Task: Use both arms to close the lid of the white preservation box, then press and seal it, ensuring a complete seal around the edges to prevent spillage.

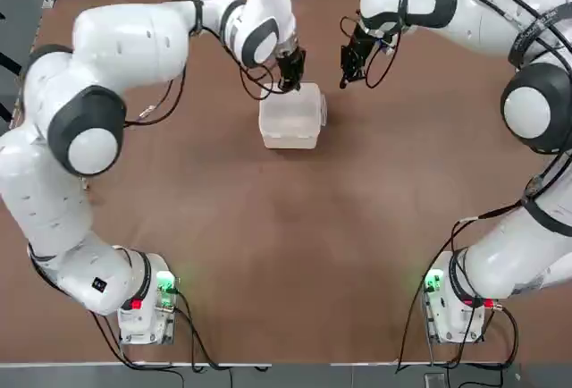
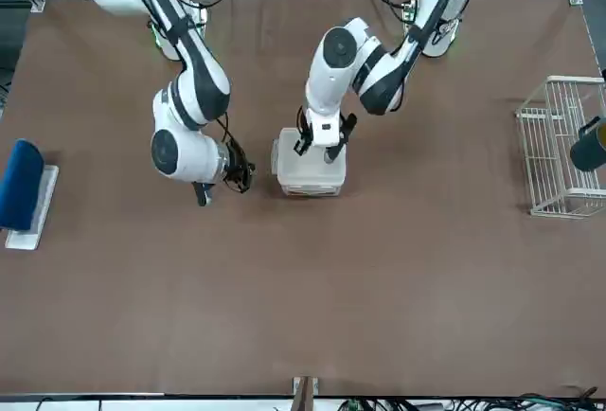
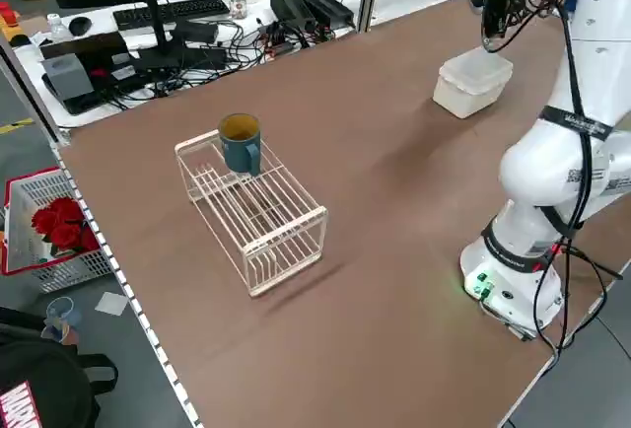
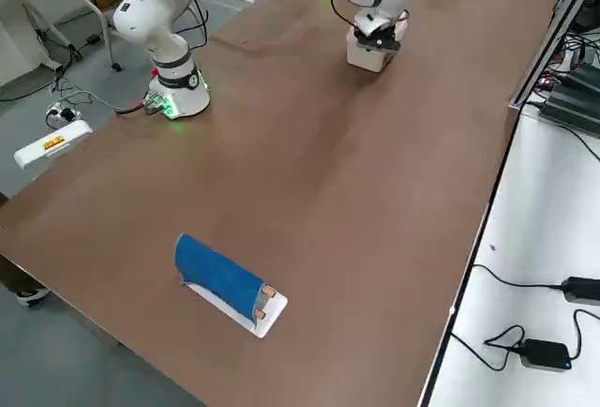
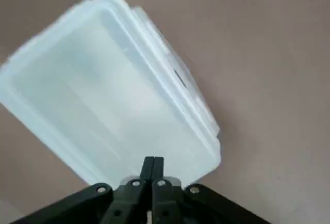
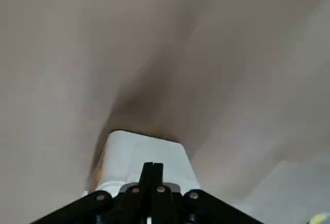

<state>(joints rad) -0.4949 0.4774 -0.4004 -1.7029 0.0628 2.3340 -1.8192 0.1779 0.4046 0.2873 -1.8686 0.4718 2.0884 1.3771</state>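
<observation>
The box (image 1: 290,118) sat lid-down right under the closed left gripper (image 1: 291,80). The closed right gripper (image 1: 349,73) hung just beside it. The rack (image 2: 564,146) and mug (image 3: 240,141) were well off, bare tabletop (image 1: 295,245) all round.

Hardly any readable text
Only fragments show: large pink-red letters on a black bag (image 3: 39,389) at the lower left of the left side view, cut off by the frame edge, and a small dark label on the left arm (image 3: 577,174), too small to read.
</observation>
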